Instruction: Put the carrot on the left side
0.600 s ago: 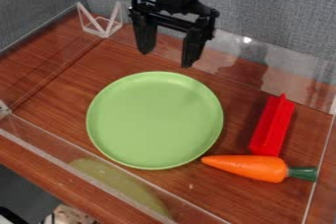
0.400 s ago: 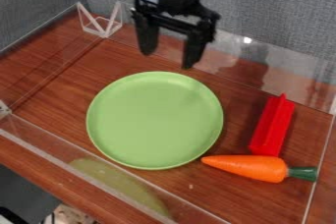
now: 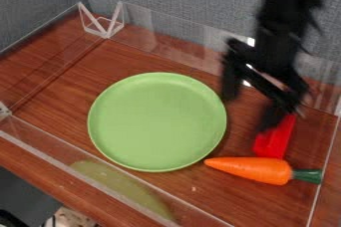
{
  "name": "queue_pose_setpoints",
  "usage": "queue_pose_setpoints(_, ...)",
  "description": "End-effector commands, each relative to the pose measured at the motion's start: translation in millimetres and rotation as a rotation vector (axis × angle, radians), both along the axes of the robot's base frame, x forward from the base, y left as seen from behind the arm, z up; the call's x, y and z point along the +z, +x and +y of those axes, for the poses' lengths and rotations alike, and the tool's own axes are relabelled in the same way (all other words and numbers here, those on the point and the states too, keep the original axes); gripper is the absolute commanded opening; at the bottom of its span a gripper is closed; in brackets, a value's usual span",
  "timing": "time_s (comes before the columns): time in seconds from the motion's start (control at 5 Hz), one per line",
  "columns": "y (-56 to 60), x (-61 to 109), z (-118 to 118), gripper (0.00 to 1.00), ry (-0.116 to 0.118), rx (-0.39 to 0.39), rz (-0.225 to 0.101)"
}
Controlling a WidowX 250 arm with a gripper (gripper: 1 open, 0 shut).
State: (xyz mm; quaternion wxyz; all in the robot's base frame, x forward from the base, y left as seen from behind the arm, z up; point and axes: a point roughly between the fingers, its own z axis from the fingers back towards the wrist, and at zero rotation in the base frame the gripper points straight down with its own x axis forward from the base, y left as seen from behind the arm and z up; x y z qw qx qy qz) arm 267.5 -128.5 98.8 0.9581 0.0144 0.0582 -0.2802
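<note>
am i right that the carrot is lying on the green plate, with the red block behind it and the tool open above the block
Not quite. The carrot is not on the green plate; it lies on the wooden table just off the plate's lower right rim, as the camera view shows. The rest holds: the red block sits behind it, and the tool hangs open above the block.

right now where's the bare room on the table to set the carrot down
Bare wood lies left of the green plate, running up to the white wire stand at the back left, and along the back edge behind the plate. The right side is crowded: the open gripper hangs over the red block, with the carrot just in front.
</note>
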Motion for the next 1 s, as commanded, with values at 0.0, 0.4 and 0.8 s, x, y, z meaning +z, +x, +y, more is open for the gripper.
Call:
queue_pose_setpoints(0.0,0.6,-1.4,-28.3,1.00,-0.016,-0.125,-0.062)
queue_pose_setpoints(0.4,-8.9,-47.6,-34.2,1.00,0.007,-0.248,-0.053)
queue_pose_setpoints(0.8,-6.1,-26.9,-19.1,0.00,0.071,-0.255,-0.024)
